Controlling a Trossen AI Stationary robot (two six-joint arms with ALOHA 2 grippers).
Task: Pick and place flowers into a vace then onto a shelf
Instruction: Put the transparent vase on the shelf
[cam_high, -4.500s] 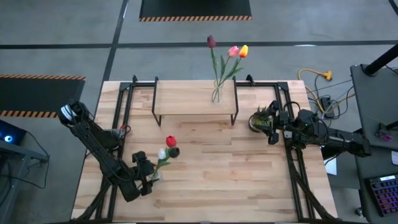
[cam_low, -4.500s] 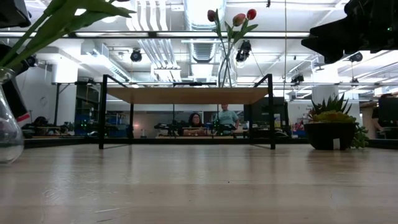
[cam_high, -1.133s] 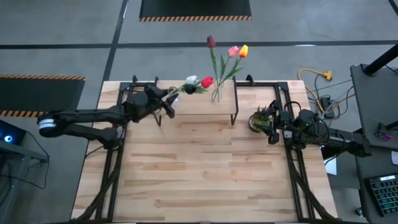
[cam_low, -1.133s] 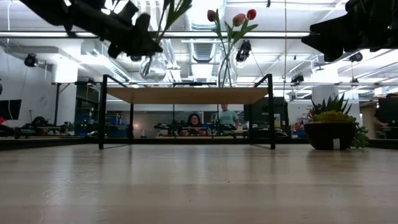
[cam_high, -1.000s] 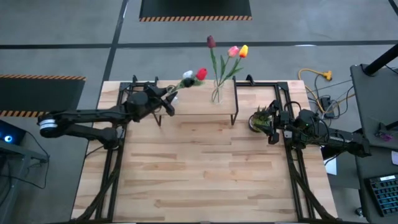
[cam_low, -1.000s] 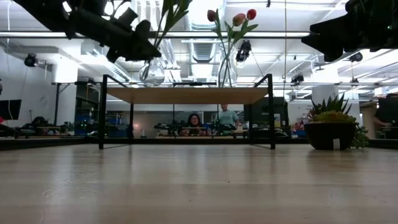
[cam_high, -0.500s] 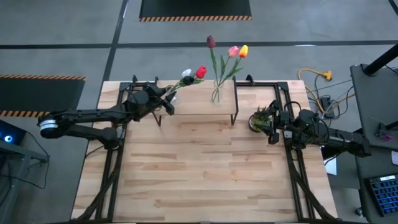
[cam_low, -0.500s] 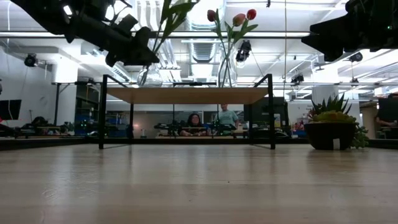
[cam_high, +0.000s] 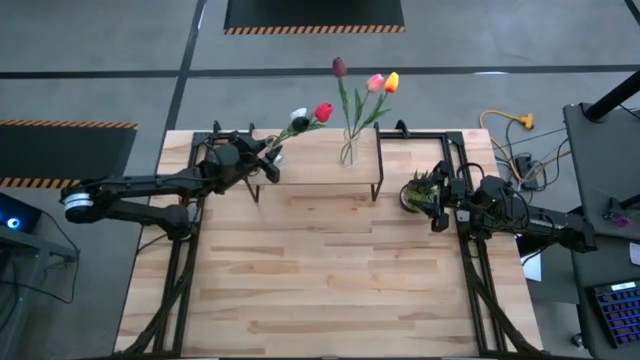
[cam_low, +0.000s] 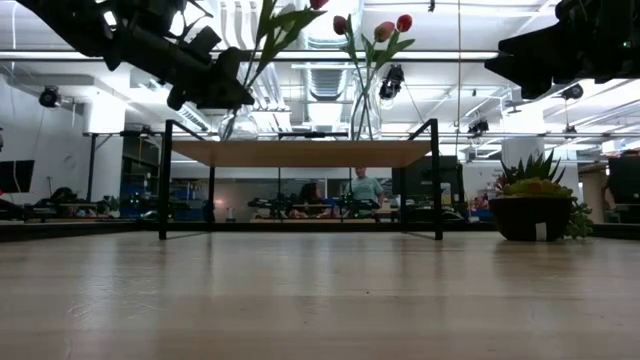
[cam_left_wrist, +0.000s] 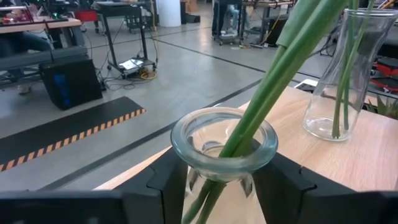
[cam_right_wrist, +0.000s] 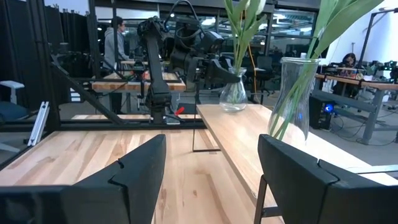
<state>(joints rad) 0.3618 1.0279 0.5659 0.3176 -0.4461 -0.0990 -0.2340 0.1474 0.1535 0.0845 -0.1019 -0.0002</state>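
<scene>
Looking from the front of the table (cam_high: 340, 280), there's bare wood all the way back to the shelf (cam_high: 310, 160) at the far edge. Over at the right edge the right gripper (cam_high: 437, 205) waits beside the small potted plant (cam_high: 418, 190), fingers partly open and holding nothing.

Now to the action at the shelf's left end: the left gripper (cam_high: 262, 165) has its fingers on either side of the round glass vase (cam_left_wrist: 224, 146), just below the rim. Whether they are pressing or letting go I can't tell. The vase looks settled on the shelf top, so my read is the placing step is about done. Its red and white tulips (cam_high: 310, 116) lean out towards the back right, which is probably why the grip sits low, under the stems.

Farther along stands the tall vase (cam_high: 348, 150) with the maroon, pink and orange tulips (cam_high: 375, 80), already placed.
</scene>
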